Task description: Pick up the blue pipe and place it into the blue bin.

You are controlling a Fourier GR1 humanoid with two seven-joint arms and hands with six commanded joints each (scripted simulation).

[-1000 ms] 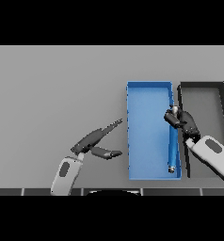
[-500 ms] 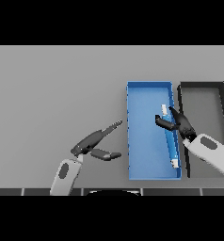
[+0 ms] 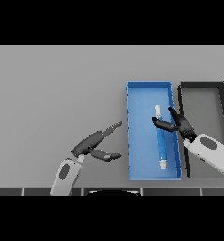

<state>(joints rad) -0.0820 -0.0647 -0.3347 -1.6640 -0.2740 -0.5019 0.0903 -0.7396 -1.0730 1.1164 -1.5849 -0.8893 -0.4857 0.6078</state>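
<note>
The blue pipe (image 3: 159, 141), with white ends, lies lengthwise on the floor of the blue bin (image 3: 142, 141), toward its right side. My right hand (image 3: 180, 124) hovers over the bin's right wall, fingers spread and relaxed, thumb reaching over the pipe's upper part; nothing is held. My left hand (image 3: 92, 143) rests open over the table just left of the bin, fingers stretched toward it.
A black bin (image 3: 204, 89) stands directly right of the blue bin, its walls touching or nearly so. My right forearm (image 3: 212, 153) crosses the black bin's lower part. Bare grey table spreads to the left and behind.
My right hand has let go of the pipe and spread its fingers, and the pipe now lies flat in the blue bin. The left hand has barely moved.
</note>
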